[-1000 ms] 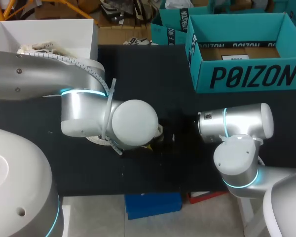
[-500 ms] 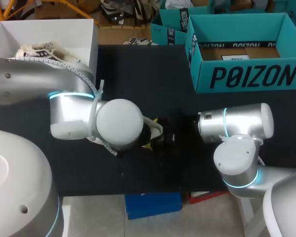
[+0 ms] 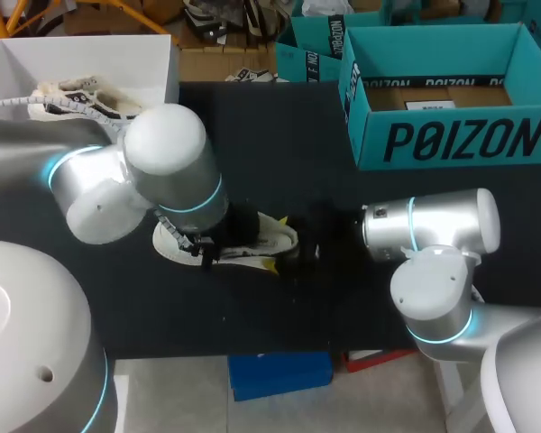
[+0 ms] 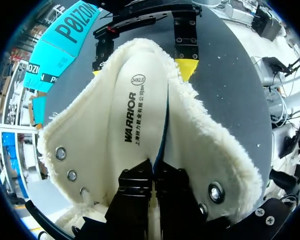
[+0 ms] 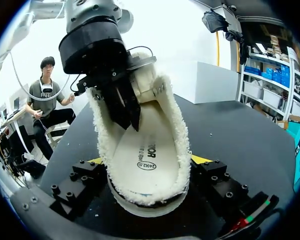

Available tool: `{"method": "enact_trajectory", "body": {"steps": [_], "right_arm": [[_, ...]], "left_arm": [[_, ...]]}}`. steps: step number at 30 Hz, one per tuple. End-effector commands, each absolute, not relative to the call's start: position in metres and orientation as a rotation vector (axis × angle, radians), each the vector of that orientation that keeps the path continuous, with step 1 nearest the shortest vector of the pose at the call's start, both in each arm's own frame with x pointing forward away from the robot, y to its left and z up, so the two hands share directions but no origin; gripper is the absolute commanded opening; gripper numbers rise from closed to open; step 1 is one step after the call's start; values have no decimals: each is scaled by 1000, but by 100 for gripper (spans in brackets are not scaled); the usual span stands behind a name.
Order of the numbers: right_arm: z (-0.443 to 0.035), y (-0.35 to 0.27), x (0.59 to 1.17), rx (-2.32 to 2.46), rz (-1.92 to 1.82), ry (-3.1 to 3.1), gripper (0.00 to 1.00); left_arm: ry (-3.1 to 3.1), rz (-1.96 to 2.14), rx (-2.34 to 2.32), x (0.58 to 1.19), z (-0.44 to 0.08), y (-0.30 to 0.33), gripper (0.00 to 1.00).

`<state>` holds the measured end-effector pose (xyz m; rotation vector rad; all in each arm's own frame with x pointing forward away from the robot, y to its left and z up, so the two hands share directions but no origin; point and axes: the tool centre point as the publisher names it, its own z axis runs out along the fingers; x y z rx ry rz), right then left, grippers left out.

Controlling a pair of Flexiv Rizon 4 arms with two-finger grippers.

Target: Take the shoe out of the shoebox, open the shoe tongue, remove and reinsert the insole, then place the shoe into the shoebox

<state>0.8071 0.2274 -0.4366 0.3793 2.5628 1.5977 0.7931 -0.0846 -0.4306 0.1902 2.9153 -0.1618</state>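
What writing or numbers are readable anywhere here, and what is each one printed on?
"POIZON": front wall of the teal cardboard shoebox.
"WARRIOR": along the cream insole inside the fleecy white shoe.
"240(2.5)": in an oval stamp near that insole's toe end.
The small characters beside "WARRIOR" and the white label inside the shoebox are too small to read.

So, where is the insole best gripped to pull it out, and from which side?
Grip the insole by its raised side edge, coming from above through the spread opening of the shoe. That edge stands free, while the rest lies flat inside.
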Motion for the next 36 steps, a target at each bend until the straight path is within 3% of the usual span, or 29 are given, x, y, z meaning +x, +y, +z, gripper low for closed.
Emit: {"method": "enact_trajectory", "body": {"steps": [1,36], "right_arm": [[-452,233,813,387,1603,2548,0],[-452,233,813,387,1603,2548,0]], "left_arm": [[2974,-444,252,790,-478,-78,0],[2993,-446,252,761,-396,-90,0]]}}
